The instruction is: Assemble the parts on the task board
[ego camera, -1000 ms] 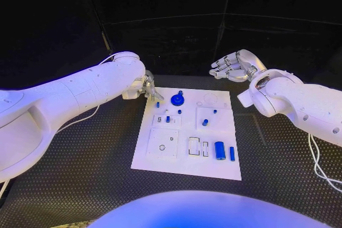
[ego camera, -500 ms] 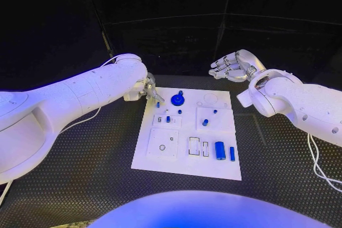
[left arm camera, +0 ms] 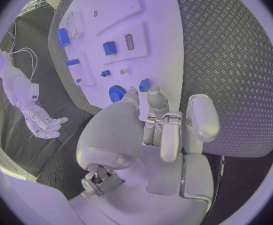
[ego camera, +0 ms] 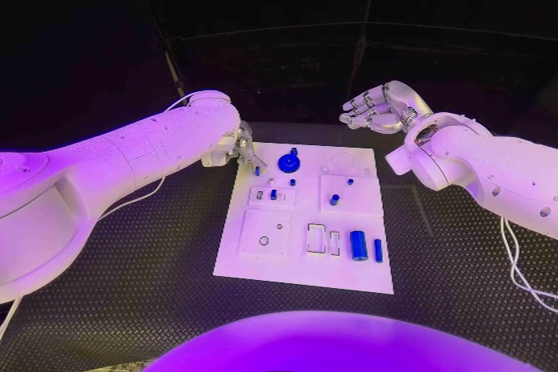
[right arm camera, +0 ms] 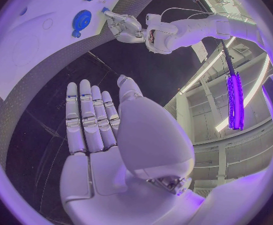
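- Black, ribbed matting covers the table [ego camera: 139,299], with the white task board [ego camera: 305,219] lying in its middle.
- Fingers [left arm camera: 156,101] of the left hand [ego camera: 236,146] reach down at the board's far left corner, their tips close around a small blue part [left arm camera: 144,84] by the edge; whether they actually pinch it I cannot tell.
- Just beside those fingertips sits a blue gear [ego camera: 289,163] on the board.
- Fingers [right arm camera: 93,115] of the right hand [ego camera: 378,107] lie side by side, loosely extended and holding nothing, above the table beyond the board's far right corner.
- Nearer the robot, a blue cylinder [ego camera: 360,245] and a slimmer blue pin [ego camera: 379,250] lie at the board's right side.
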{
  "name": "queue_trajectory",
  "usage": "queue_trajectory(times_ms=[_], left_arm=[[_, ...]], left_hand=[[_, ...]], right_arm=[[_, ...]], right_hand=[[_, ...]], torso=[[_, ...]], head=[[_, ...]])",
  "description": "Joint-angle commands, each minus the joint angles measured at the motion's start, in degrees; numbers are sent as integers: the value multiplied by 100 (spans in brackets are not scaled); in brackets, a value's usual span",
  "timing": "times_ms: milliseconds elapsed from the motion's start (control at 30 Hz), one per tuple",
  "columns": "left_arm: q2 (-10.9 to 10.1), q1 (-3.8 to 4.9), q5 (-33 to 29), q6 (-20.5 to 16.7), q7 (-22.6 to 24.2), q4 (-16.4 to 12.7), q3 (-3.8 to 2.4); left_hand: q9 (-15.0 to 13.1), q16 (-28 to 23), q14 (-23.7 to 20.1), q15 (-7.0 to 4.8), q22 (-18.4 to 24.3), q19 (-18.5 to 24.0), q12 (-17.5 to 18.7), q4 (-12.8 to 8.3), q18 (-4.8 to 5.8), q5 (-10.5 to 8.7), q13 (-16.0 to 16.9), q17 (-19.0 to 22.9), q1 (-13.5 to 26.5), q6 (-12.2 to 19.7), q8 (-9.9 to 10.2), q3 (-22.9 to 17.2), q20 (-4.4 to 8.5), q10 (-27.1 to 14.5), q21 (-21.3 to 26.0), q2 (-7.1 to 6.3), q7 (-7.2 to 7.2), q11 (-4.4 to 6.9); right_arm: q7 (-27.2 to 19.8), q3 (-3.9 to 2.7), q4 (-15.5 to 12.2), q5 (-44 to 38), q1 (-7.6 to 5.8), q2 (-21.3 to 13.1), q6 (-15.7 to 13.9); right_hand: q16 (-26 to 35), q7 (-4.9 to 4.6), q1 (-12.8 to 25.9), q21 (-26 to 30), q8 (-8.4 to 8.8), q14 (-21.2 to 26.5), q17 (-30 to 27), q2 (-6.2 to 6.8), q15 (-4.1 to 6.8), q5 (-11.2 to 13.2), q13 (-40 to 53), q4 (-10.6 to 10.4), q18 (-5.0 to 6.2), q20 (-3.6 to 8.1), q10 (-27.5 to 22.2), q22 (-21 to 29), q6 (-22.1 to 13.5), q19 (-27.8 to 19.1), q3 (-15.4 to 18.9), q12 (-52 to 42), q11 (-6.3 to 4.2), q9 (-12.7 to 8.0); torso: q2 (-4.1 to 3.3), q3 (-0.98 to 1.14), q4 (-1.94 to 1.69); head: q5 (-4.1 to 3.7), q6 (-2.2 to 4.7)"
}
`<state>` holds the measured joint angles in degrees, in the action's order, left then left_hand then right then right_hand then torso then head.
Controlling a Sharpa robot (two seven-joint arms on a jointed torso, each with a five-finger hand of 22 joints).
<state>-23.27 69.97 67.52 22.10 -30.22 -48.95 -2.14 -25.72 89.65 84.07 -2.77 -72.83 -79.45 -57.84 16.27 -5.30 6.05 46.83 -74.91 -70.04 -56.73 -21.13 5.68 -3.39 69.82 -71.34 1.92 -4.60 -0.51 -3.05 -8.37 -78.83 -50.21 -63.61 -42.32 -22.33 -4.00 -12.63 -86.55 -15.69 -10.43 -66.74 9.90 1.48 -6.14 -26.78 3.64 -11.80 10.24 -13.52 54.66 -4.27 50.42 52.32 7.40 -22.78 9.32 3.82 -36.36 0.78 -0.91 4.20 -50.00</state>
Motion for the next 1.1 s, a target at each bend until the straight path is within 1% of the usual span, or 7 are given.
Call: queue_trajectory(times_ms=[33, 100, 167, 433, 567, 900, 1100], left_arm=[[19, 6, -52, -1, 11, 11, -2], [26, 4, -75, -13, 12, 19, -2], [30, 3, -88, -24, 13, 23, -2], [45, 0, -128, -37, 26, 37, -2], [53, -1, -146, -22, 35, 38, -2], [68, -6, -157, 28, 48, 49, -2], [71, -8, -157, 51, 45, 63, -2]], left_hand=[[-9, 35, 593, -28, -11, -30, -27, -27, 40, 39, -2, -1509, -124, -44, -31, -6, 7, 41, -13, 40, 3, 14], [-10, 35, 593, -28, -15, -30, -25, -39, 40, 44, -7, -1509, -187, -44, -32, -27, 8, 39, -12, 87, 4, 15], [-10, 35, 593, -29, -16, -29, -24, -60, 39, 41, -11, -1509, -268, -43, -33, -58, 9, 37, -6, 137, 4, 16], [-10, 35, 593, -35, -27, -26, 9, -184, 39, 21, -54, -1509, -585, -33, -32, -208, 13, 14, 5, 263, 16, 27], [-10, 35, 593, -38, -32, -25, 13, -238, 39, 20, -60, -1509, -690, -33, -32, -264, 15, 16, 8, 289, 22, 33], [-11, 35, 593, -43, -46, -27, 5, -308, 41, 10, -51, -1509, -815, -49, -39, -336, 19, 34, 7, 315, 34, 43], [-1, 35, 593, -68, -61, -28, 17, -502, 40, -40, -55, -1509, -1118, -56, -27, -578, 39, 54, 11, 404, 67, 73]], right_arm=[[-37, -4, -9, 11, -11, 7, 27], [-38, -4, -9, 11, -11, 9, 27], [-38, -4, -8, 11, -11, 11, 29], [-38, -4, -3, 11, -11, 18, 35], [-39, -4, -1, 11, -11, 22, 41], [-40, -4, -1, 11, -11, 25, 52], [-41, -4, -5, 11, -11, 22, 52]], right_hand=[[16, -42, -7, 35, 19, 14, -5, 22, -36, -22, -6, -5, 22, -8, -46, 5, -16, 16, -17, 23, 5, -7], [16, -42, -7, 35, 19, 14, -5, 22, -36, -22, -6, -5, 22, -8, -46, 5, -16, 16, -17, 23, 5, -7], [16, -42, -7, 35, 19, 14, -5, 22, -36, -22, -6, -5, 22, -8, -46, 5, -16, 16, -17, 23, 5, -7], [16, -42, -7, 35, 19, 14, -5, 22, -36, -22, -6, -5, 22, -8, -46, 5, -16, 16, -17, 23, 5, -7], [16, -42, -7, 35, 19, 14, -5, 22, -36, -22, -6, -5, 22, -8, -46, 5, -16, 16, -17, 23, 5, -7], [16, -42, -7, 35, 19, 14, -5, 22, -36, -22, -6, -5, 22, -8, -46, 5, -16, 16, -17, 23, 5, -7], [16, -42, -7, 35, 19, 14, -5, 22, -36, -22, -6, -5, 22, -8, -46, 5, -16, 16, -17, 23, 5, -7]], torso=[[0, 3, -1], [-2, 0, -1], [-1, 1, -1], [1, 1, -2], [2, 4, -2], [0, 1, 1], [5, -2, -3]], head=[[-4, 0], [-5, 0], [-5, 0], [-7, 0], [-8, 0], [-12, 0], [-15, 0]])
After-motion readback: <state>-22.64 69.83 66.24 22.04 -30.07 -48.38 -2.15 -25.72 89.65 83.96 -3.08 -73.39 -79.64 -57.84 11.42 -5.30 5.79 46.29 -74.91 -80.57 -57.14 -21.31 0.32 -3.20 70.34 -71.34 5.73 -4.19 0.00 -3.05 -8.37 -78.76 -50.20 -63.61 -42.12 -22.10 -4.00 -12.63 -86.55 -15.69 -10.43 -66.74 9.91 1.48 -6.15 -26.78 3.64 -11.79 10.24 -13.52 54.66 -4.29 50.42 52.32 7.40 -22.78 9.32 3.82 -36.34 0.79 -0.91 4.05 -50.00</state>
